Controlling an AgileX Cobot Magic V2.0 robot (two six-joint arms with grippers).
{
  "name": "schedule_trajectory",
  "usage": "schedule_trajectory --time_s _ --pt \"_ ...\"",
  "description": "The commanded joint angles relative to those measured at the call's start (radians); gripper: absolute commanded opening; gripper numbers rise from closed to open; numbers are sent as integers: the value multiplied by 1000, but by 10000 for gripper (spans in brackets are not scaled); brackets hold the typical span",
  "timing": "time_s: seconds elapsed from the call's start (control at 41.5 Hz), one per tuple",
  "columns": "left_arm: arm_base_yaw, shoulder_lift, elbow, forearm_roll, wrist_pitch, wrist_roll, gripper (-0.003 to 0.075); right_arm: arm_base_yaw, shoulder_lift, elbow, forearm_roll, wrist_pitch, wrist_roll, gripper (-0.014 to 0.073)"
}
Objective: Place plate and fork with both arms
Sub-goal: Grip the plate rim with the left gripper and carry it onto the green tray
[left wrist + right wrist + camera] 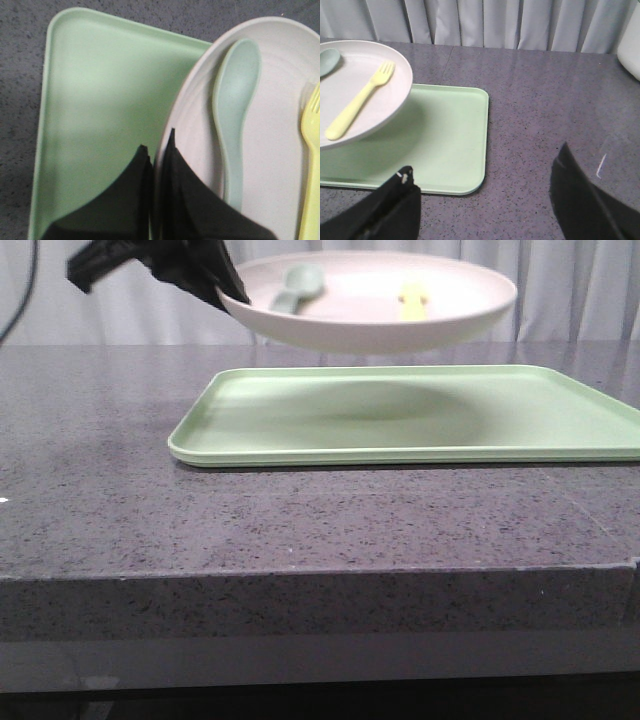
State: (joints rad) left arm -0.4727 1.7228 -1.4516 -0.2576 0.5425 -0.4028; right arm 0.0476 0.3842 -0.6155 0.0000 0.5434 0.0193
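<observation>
Front view: the plate (370, 315), a broad shallow cream dish with a raised rim, hangs in the upper middle of the frame, clear of the green tray (420, 415) below it, with a shadow on the tray. The left tool (232, 292) pinches the plate's left rim. In the plate lie the yellow fork (412, 300), at right, and a grey-green spoon (298, 287), at left. The tray's right end is cut off by the frame; bare grey surface (300, 520) runs ahead of it.

Left wrist view: dark fingers (185, 200) clamp the rim, one above and one beneath. The fork is cut by the right edge.

Right wrist view: the right tool (485, 195) is spread wide and empty, low in the frame over open surface right of the tray. The plate is cropped at left.
</observation>
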Motion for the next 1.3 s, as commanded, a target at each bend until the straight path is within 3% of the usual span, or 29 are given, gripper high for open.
schedule_trajectory --time_s 0.0,0.193,0.313,1.06,1.181,1.277 --pt "-47 -6 -71 61 -68 -101 -18 -5 14 -33 -10 -79 -6 553" --pt "-108 61 -120 326 -61 -391 -18 -5 14 -33 -10 -72 -6 553" --pt "-117 87 -124 348 -78 -468 -18 -5 14 -33 -10 -65 -6 553" --pt "-128 150 -124 336 -91 -493 -13 -5 14 -33 -10 -58 -6 553" --pt "-128 150 -124 336 -91 -493 35 -5 14 -33 -10 -60 -6 553" --pt "-128 150 -124 336 -91 -493 118 -5 14 -33 -10 -60 -6 553"
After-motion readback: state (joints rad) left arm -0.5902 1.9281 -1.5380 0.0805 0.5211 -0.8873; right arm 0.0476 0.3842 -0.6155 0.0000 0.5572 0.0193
